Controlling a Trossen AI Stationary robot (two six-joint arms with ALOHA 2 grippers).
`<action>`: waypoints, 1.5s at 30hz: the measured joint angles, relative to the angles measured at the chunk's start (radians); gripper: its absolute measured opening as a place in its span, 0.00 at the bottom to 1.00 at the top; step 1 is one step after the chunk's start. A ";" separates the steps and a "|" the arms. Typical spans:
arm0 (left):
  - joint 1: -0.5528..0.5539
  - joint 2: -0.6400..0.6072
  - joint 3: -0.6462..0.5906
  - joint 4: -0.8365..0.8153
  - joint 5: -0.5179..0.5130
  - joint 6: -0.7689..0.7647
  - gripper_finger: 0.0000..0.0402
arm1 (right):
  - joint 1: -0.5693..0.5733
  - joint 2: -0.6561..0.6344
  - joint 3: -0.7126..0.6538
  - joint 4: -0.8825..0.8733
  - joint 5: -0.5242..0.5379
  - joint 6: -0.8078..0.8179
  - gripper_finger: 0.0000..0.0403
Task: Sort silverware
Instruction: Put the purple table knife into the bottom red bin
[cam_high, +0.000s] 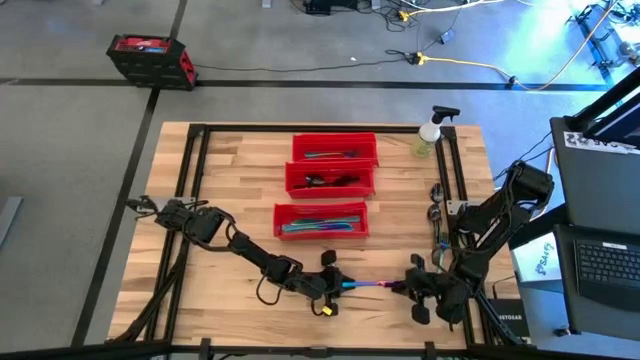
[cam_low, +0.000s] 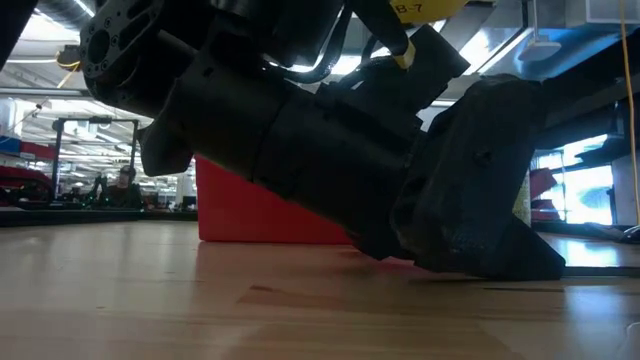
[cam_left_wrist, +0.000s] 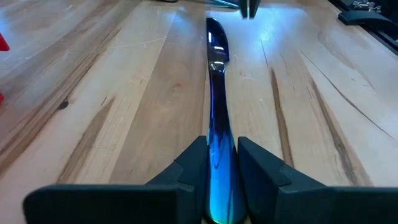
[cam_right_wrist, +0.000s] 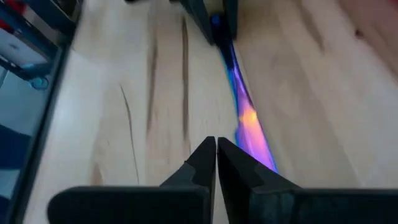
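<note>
Left hand (cam_left_wrist: 222, 165) clamped on knife (cam_left_wrist: 214, 74), long axis pointing at right hand (cam_right_wrist: 216, 155), pinched empty beside blade.

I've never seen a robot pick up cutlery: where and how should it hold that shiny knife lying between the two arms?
By the handle end, pinched across its narrow width, coming in low along its length. The knife lies flat on the table and is long and slim; the left gripper already clamps it that way. The right gripper is shut beside its other end.
</note>
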 joint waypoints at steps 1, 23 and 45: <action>0.000 0.000 0.000 0.004 0.000 0.000 0.14 | 0.000 -0.008 0.006 0.001 0.015 -0.016 0.00; 0.002 -0.016 0.000 0.075 0.017 -0.032 0.14 | 0.000 -0.161 0.092 0.002 0.219 -0.342 0.00; 0.001 -0.181 0.001 -0.081 0.020 -0.110 0.14 | 0.000 -0.231 0.213 0.010 0.335 -0.569 0.00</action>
